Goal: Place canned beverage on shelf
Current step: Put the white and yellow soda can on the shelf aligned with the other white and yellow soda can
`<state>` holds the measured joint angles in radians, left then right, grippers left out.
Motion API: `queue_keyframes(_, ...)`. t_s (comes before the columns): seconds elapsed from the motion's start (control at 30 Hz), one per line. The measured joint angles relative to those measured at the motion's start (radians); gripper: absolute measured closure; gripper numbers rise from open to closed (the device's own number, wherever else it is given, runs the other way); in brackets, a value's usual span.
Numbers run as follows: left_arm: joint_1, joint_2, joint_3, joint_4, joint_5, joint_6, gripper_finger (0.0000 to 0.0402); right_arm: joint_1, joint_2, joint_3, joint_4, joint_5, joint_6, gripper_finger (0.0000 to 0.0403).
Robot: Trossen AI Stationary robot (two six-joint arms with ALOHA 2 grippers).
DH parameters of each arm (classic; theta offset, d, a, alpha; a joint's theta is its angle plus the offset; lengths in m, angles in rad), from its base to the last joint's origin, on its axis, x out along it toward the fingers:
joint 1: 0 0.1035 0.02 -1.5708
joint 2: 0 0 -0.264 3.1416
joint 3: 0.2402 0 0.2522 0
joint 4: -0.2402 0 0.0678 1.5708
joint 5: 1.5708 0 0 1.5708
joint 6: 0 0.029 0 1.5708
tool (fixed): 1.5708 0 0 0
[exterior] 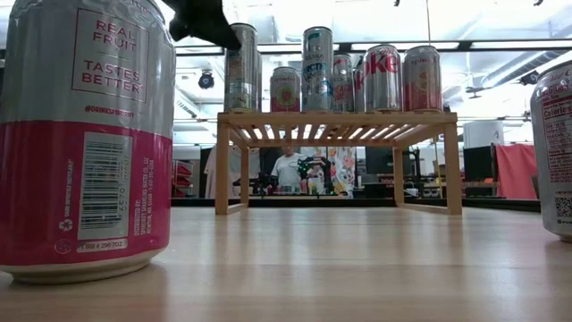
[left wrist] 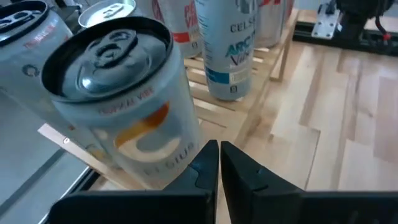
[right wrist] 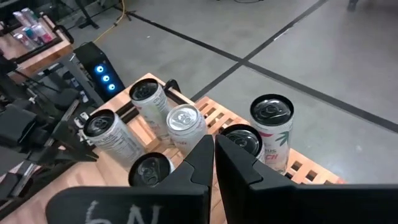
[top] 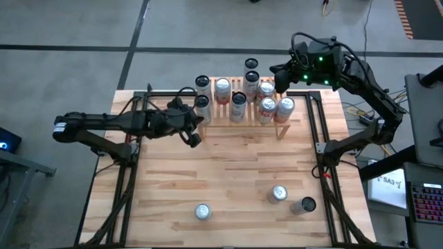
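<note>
I see the left gripper [top: 194, 137] with fingers closed together, holding nothing, just beside the silver orange-marked beverage can [left wrist: 127, 106], which stands at the left front corner of the low slatted light-wood shelf [top: 223, 113]. The right gripper [top: 280, 84] hovers over the shelf's right end, fingers closed, empty.

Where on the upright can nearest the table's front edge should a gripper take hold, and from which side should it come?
Grip the can round its middle, fingers on opposite sides of the wall. It stands upright and apart from the other cans on the table, so a level approach from any side looks clear. The left gripper is probably the nearer one.
</note>
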<state>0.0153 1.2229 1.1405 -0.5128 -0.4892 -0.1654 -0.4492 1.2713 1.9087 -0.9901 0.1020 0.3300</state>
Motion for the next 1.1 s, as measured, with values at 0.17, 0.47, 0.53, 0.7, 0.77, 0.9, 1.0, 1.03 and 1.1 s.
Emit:
queue_keyframes(0.17,0.016,0.043,0.007,0.073,-0.026,-0.002,0.0401,0.000,0.001,0.000,0.000,0.004,0.004,0.0394)
queue_keyframes(0.47,0.019,0.098,0.074,0.074,-0.023,0.002,0.0401,0.000,0.002,0.000,0.000,0.005,0.013,0.0394)
queue_keyframes(0.53,0.018,0.094,0.107,0.016,-0.002,0.024,0.0401,0.000,0.002,0.000,0.000,0.005,0.013,0.0394)
queue_keyframes(0.7,0.018,0.070,0.197,-0.256,0.010,0.059,0.0402,0.000,0.002,0.000,0.000,0.005,0.012,0.0394)
queue_keyframes(0.77,0.020,0.063,0.207,-0.300,-0.027,0.066,0.0402,0.000,0.002,0.000,0.000,0.005,0.011,0.0394)
queue_keyframes(0.9,0.020,0.062,0.205,-0.245,-0.048,0.108,0.0402,0.000,0.002,0.000,0.000,0.014,0.009,0.0394)
queue_keyframes(1.0,0.021,0.078,0.198,-0.181,-0.048,0.111,0.0402,0.000,0.002,0.000,0.000,0.027,0.007,0.0394)
queue_keyframes(1.03,0.021,0.084,0.196,-0.159,-0.048,0.100,0.0402,0.000,0.002,0.000,0.000,0.030,0.007,0.0394)
queue_keyframes(1.1,0.021,0.096,0.195,-0.138,-0.048,0.068,0.0402,0.000,0.002,0.000,0.000,0.031,0.000,0.0394)
